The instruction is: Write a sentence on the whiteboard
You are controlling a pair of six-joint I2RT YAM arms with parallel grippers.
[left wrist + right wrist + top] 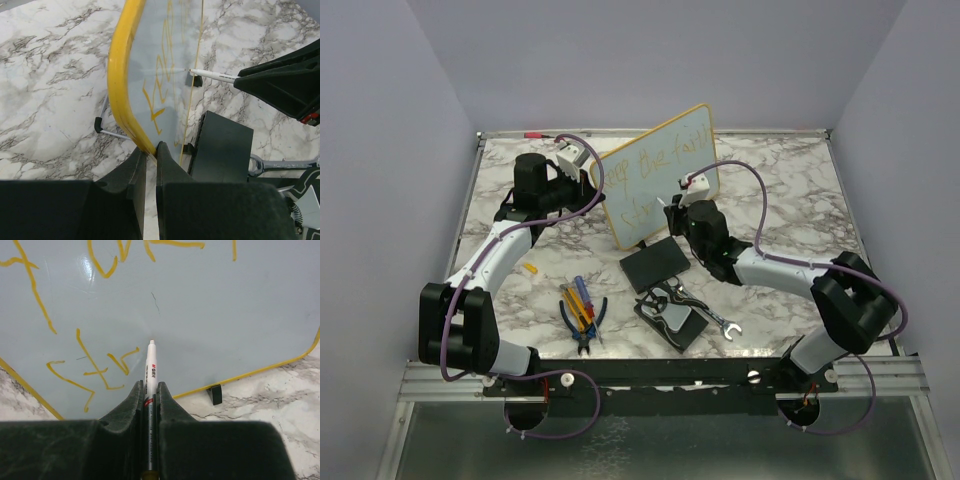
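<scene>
Whiteboard (665, 195) front and centre, Dee, standing on edge at the back middle of the marble worktop (790, 190), propped on little black feet (215, 394). How's it going to behave?

Light and stiff, I'd say, Sam, with a glossy face that gives a pen nothing to bite on. Push hard and it could skid or tip backward. The thin yellow frame (117, 75) is the place to take it, never the writing face

And that's where the left pincer (151, 150) is, jaws drawn in tight on the frame at the board's left end. Right pincer (148, 390)?

Closed hard on the marker (151, 367), gripped along the barrel with the white nose poking out ahead. Slim, smooth plastic, so it may twist in the pads under side load

Tip's right at the surface, beside the last strokes of the sentence (665, 160). Touching?

Can't call it from here. Top line reads through in yellow-orange, but the second line looks only partly written, so light, even pressure is my advice for the strokes to come
</scene>
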